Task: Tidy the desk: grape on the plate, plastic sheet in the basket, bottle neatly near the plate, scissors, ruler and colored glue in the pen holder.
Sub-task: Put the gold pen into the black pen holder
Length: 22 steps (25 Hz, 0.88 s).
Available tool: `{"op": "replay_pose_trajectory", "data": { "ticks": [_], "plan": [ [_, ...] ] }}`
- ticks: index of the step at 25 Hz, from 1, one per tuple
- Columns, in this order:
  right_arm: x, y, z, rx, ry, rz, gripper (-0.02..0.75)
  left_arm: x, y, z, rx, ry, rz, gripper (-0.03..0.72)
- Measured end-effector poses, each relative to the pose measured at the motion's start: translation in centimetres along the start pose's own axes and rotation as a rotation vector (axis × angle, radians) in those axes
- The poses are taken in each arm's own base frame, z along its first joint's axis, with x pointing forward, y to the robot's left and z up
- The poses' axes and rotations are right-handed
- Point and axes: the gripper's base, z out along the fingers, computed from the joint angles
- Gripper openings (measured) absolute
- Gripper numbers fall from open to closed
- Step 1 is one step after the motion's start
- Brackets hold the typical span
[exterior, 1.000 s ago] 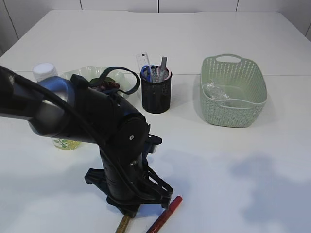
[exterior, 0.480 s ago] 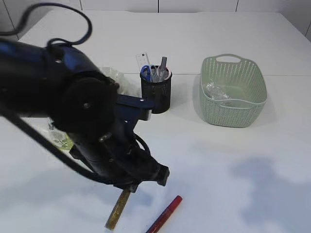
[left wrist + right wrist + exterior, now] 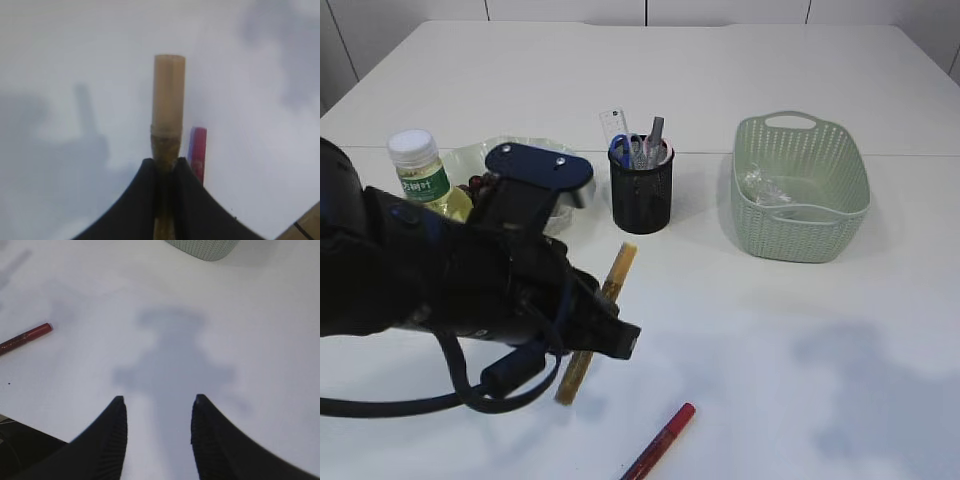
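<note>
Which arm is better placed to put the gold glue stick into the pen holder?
Left. Its claw is shut on the gold glue stick, lifted off the table near the pen holder. The right claw is open and empty.

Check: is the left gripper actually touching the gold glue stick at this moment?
Touching. In the left wrist view the left gripper has both fingers pressed against the gold glue stick, which sticks out beyond them above the table, with the red glue stick lying below.
</note>
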Motion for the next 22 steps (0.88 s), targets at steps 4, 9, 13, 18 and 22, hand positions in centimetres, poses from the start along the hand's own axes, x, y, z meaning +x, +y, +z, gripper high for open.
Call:
{"op": "replay_pose_trajectory", "data": {
  "ticks": [4,9,13,18,22],
  "plan": [
    [0.0,0.0,0.0,0.0,0.0,0.0,0.345,-2.0,1.6,0.0,0.023,-0.149,0.014,0.039],
    [0.0,0.0,0.0,0.0,0.0,0.0,0.345,-4.9,5.7,-0.6,0.03,-0.37,-0.07,0.039],
    [0.0,0.0,0.0,0.0,0.0,0.0,0.344,-6.6,8.8,-0.5,0.046,-0.542,-0.114,0.039],
    [0.0,0.0,0.0,0.0,0.0,0.0,0.344,-7.1,10.6,1.8,0.106,-0.687,-0.099,0.04],
    [0.0,0.0,0.0,0.0,0.0,0.0,0.345,-7.3,10.9,4.3,0.135,-0.721,-0.06,0.041]
  ]
}}
